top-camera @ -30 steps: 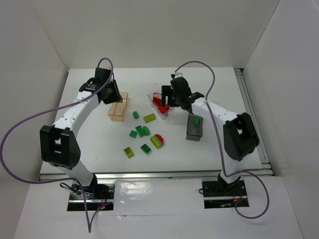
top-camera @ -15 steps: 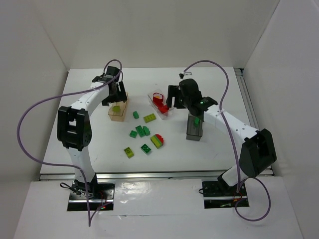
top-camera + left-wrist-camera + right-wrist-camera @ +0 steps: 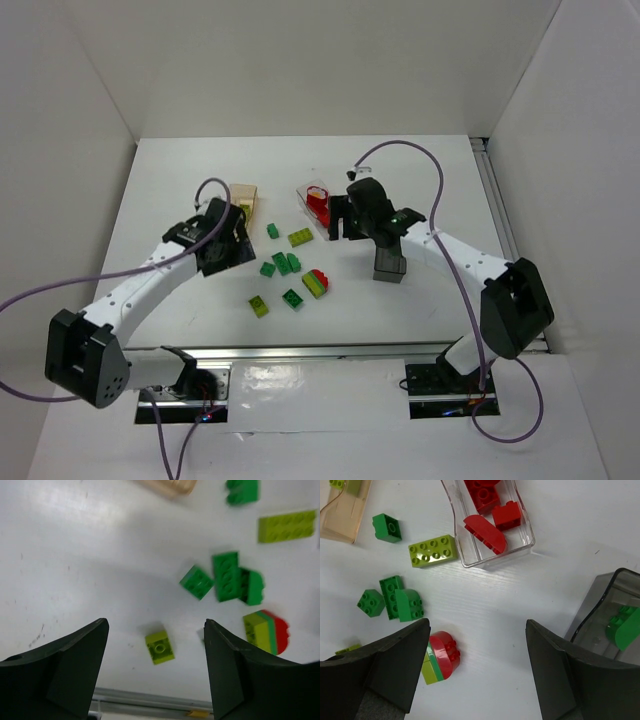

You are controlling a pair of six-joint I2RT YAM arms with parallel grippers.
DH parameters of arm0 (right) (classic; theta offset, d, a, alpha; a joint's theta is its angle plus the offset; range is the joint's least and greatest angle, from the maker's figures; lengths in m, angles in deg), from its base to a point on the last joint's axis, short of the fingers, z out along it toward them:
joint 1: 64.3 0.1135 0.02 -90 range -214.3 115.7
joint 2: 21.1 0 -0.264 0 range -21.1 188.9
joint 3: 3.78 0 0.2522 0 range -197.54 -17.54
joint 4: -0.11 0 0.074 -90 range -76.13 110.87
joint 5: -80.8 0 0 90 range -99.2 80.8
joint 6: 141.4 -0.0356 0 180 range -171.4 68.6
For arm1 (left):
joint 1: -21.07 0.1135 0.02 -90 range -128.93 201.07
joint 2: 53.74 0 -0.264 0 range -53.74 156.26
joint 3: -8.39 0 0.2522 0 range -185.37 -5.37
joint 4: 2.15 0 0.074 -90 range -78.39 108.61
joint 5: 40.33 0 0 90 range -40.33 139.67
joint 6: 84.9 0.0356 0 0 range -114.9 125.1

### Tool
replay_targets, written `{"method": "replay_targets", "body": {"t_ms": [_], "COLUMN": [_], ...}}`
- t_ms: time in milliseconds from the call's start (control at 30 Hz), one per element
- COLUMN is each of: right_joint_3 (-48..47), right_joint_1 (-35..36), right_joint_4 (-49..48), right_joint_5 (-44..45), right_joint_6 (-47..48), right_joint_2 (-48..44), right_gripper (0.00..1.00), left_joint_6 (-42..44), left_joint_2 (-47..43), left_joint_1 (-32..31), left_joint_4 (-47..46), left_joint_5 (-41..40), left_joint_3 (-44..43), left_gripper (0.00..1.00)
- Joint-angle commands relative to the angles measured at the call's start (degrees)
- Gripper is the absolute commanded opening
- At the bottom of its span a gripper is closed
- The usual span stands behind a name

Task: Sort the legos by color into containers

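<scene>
**Spotter:** Right, the legos first. Several lie loose mid-table: a small yellow-green brick, a long yellow-green brick, a single green brick, a green cluster and a stacked piece of red, green and yellow.

**Operator:** And the containers?

**Spotter:** The clear tub holds red bricks. The dark grey tub holds a green brick. The tan tub shows something yellow-green at its far end.

**Operator:** My grippers?

**Spotter:** Both are spread wide with nothing between the fingers. Your left gripper points toward the small yellow-green brick, which shows between its fingers in the left wrist view. Your right gripper frames bare table, with the stacked piece beside one finger.

**Operator:** Which step, then?

**Spotter:** I'd say you're between picks, with roughly half sorted. On the left, you'd descend onto the small brick, close across its sides, then carry it to the tan tub. On the right, the cluster's bricks touch, so you'd take an outer one cleanly. The stacked piece mixes colours, so it probably needs separating.
</scene>
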Motion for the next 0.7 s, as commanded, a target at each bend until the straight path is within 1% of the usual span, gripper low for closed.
{"method": "replay_targets", "body": {"t_ms": [0,33,100,133,233,333,467,633,667], "right_joint_3": [0.1,0.1,0.1,0.1,0.1,0.6,1.2,1.7,1.7], "right_joint_1": [0.8,0.8,1.3,1.3,1.3,1.3,1.3,1.3,1.3], "right_joint_4": [-0.5,-0.5,-0.5,0.2,0.2,0.7,0.7,0.7,0.7], "right_joint_5": [1.2,1.2,1.2,1.2,1.2,1.7,1.7,2.3,2.3], "right_joint_6": [-0.7,-0.7,-0.7,-0.7,-0.7,-0.7,-0.7,-0.7,-0.7], "right_joint_2": [-3.4,-3.4,-3.4,-3.9,-4.6,-5.3,-5.9,-5.9,-5.9], "right_gripper": [0.84,0.84,0.84,0.84,0.84,0.84,0.84,0.84,0.84], "left_joint_6": [-11.6,-14.7,-17.8,-20.7,-24.7,-26.5,-28.3,-28.3,-28.3], "left_joint_2": [-4.1,-4.7,-3.9,-3.1,1.8,6.9,8.8,10.7,11.2], "left_joint_1": [-2.4,-3.2,-6.0,-7.0,-9.8,-12.1,-13.8,-13.8,-13.8], "left_joint_4": [0.6,0.6,0.6,1.1,1.1,1.1,-0.9,-1.9,-1.9], "left_joint_5": [-0.2,0.3,0.3,-1.0,-1.7,-2.4,-3.0,-2.4,-2.4], "left_joint_3": [8.0,9.4,11.6,12.1,12.8,12.8,12.1,12.1,12.1], "left_gripper": [0.85,0.85,0.85,0.85,0.85,0.85,0.84,0.74,0.70]}}
